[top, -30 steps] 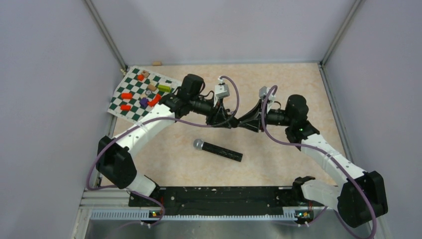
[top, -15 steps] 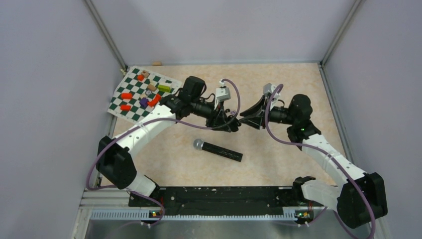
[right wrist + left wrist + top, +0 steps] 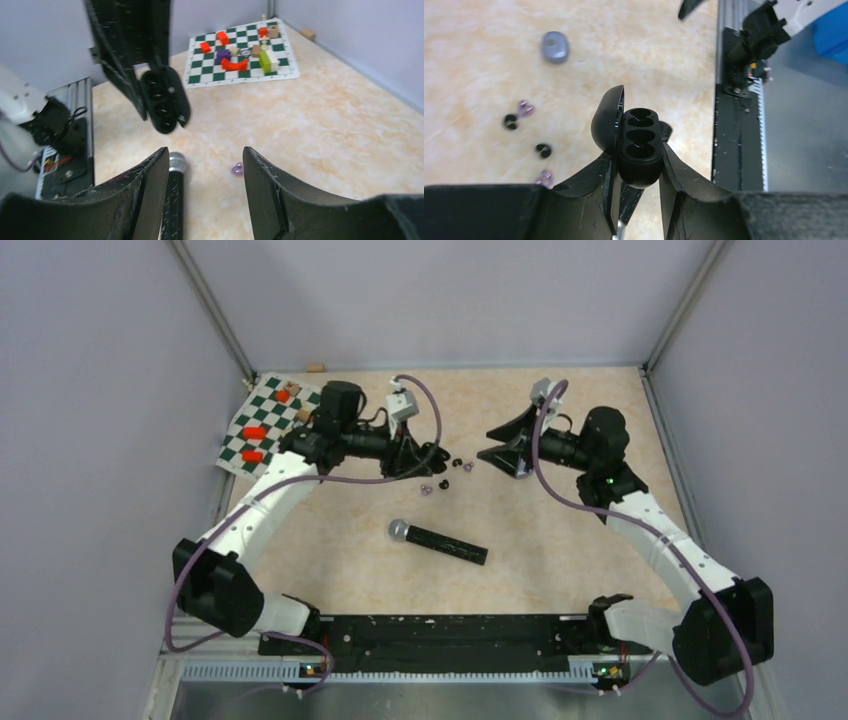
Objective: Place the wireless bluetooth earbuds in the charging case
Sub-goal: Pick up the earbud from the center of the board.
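My left gripper (image 3: 639, 159) was clamped on the open charging case (image 3: 640, 145), held beyond the microphone's (image 3: 437, 540) head. The four earbuds (image 3: 443, 482) — two black, two purple — lay loose just past that same head. My right gripper (image 3: 205, 156), beyond the microphone's tail end, hung spread and empty.

A: Seen from above, the earbuds (image 3: 457, 462) are reduced to specks; black and purple can barely be told apart.
B: And the chessboard (image 3: 238, 445) is partly covered by the left arm (image 3: 270, 505), its pieces (image 3: 254, 431) too small to be named.
A: At the left wrist, a grey rounded thing (image 3: 556, 46) is blurred and cannot be identified; a dark tip (image 3: 689, 7) is cut off by the top edge.
B: The charging case (image 3: 640, 145) has its lower end buried between the fingers (image 3: 684, 195).
A: At the right wrist, the microphone (image 3: 176, 165) is clipped by the bottom edge.
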### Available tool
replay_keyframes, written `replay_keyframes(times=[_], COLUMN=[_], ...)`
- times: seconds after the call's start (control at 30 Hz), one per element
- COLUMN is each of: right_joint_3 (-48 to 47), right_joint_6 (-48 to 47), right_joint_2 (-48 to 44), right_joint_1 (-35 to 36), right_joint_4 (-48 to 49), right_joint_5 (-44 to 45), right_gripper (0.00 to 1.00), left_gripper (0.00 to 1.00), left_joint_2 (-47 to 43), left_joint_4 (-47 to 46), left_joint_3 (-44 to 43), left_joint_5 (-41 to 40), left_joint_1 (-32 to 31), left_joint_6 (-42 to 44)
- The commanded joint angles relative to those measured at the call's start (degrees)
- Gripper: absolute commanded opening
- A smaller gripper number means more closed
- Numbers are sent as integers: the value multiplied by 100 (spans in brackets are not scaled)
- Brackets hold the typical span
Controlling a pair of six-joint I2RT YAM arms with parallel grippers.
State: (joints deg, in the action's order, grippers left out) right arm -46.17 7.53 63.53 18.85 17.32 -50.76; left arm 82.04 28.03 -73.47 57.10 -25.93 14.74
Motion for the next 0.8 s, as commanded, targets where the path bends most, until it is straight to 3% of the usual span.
replay_keyframes(times=[0.0,0.27,0.6,0.77], right_joint_3=[-888,-2141,-4452,-4828], right_joint_6=[-229,-553,-1211,-1526], right_joint_2=[808,2827,5258,5666], right_joint_1=[-64,-65,-51,14], right_joint_4=[-748,-1622,-3616,-3885], right_joint_5=[696,759,1390,1445], right_gripper=[56,53,40,39], left_gripper=[0,0,0,0], left_joint_2=[-700,-1251,-1778,-1619], left_joint_4=[-279,29,168,514], left_joint_3=[334,1254,1784,1757], left_joint_5=[271,750,1329,1520], left_joint_1=[698,1441,1491,1477], left_joint_6=[297,1302,1928,2277])
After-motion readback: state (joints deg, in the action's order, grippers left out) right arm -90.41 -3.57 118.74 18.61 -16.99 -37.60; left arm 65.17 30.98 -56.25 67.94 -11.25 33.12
